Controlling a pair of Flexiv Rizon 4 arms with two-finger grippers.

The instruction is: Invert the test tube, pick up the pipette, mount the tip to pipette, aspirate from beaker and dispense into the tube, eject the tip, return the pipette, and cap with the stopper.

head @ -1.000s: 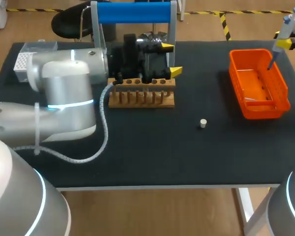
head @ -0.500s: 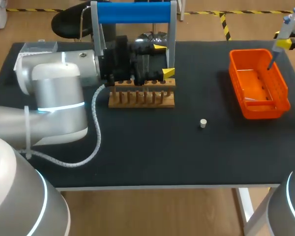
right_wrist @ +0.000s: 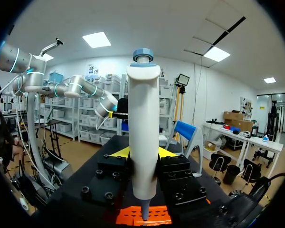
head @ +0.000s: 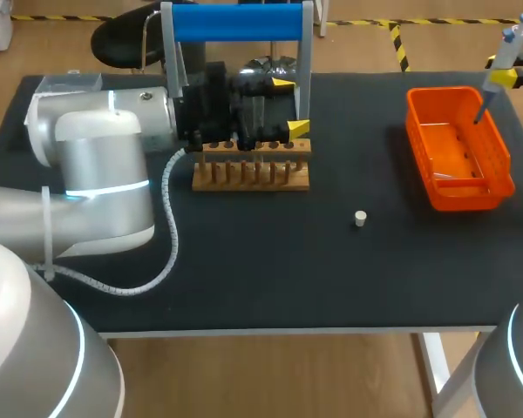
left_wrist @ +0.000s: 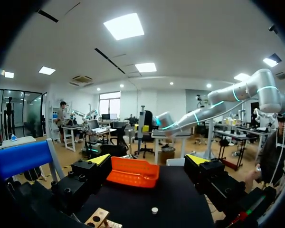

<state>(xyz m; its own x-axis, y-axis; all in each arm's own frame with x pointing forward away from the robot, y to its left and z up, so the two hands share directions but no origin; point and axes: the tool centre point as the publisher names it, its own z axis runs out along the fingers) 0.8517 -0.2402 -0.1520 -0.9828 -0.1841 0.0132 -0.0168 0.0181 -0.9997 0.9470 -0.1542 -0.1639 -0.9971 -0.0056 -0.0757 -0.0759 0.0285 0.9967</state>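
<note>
The stopper [head: 360, 219] lies on my black table [head: 244, 279], front-right of the wooden rack [head: 251, 165]. My left gripper [head: 296, 106] hangs over the rack, fingers wide. Well right of it, above the orange basket [head: 458, 148], my right gripper [right_wrist: 142, 153] clamps the pipette [head: 499, 63].

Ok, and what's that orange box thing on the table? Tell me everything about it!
It is an orange basket, plastic by its look, long and rectangular, with an open top and slotted walls. It sits flat on the black table, on the robot's right side. Something thin and pale seems to lie inside, too small to tell what. The pipette hangs above its far end, pointing down into it; whether they touch cannot be seen.
</note>
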